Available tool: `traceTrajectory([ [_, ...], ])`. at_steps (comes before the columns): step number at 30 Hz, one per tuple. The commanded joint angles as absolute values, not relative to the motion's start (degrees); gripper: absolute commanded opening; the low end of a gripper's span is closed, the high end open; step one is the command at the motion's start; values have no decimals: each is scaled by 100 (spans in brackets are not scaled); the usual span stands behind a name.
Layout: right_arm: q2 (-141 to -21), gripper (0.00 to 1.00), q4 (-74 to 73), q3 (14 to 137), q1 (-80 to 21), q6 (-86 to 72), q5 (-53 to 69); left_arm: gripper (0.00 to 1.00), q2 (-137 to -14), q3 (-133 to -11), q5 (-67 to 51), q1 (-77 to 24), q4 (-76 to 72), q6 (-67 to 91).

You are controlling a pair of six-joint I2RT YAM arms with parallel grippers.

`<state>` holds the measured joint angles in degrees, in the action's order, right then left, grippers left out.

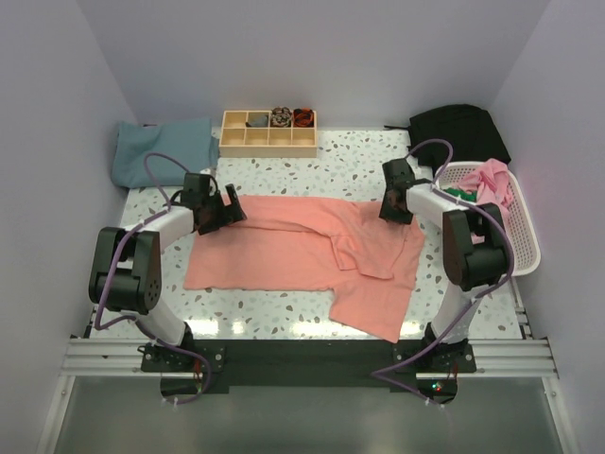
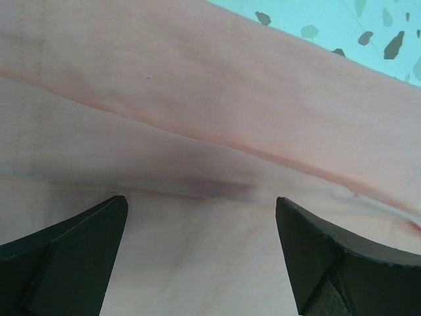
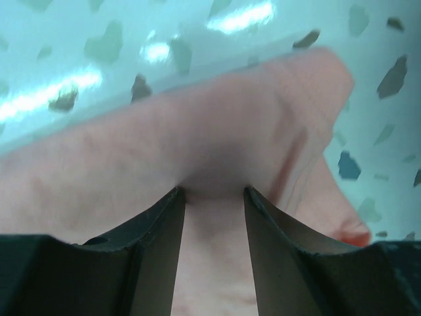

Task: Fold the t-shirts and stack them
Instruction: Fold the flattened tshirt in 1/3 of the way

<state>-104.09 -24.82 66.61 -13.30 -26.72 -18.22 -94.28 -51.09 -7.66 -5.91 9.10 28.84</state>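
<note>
Down on speckled table, between pale lilac walls: salmon shirt spread wide. Left gripper gaping just above its far-left edge. Right gripper at far-right corner, jaws partly apart astride a raised fold; gripped or not, cannot tell. Teal shirt beyond left gripper; pink shirt in basket right of right gripper.
</note>
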Motion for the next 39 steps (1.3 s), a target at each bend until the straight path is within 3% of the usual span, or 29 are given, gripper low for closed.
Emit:
traceTrajectory([
  [1,-11091,45,-2592,7381,-862,-2663,-2302,100,-9536,-5002,-264,-335,993,2803],
  [8,-11864,48,-2698,8339,-422,-2698,-2074,100,-10072,-4975,156,-158,1107,2883],
  [14,-12515,71,-2997,9570,-238,-2506,-1672,100,-10205,-5001,536,-97,1248,2953],
  [21,-11375,78,-2565,9081,-211,-2188,-765,100,-9273,-4878,-351,-263,545,2821],
  [27,-10663,72,-2814,8151,-220,-2390,-712,100,-9053,-4887,-694,-316,501,2795],
  [29,-10530,64,-2550,7806,-220,-2443,-484,100,-9105,-4887,-764,-316,501,2795],
  [31,-10547,58,-2461,7577,-220,-2470,-431,100,-9167,-4887,-843,-325,492,2804],
  [39,-10986,51,-2014,7427,-106,-2531,-229,100,-9290,-4860,-844,-396,554,2769],
])
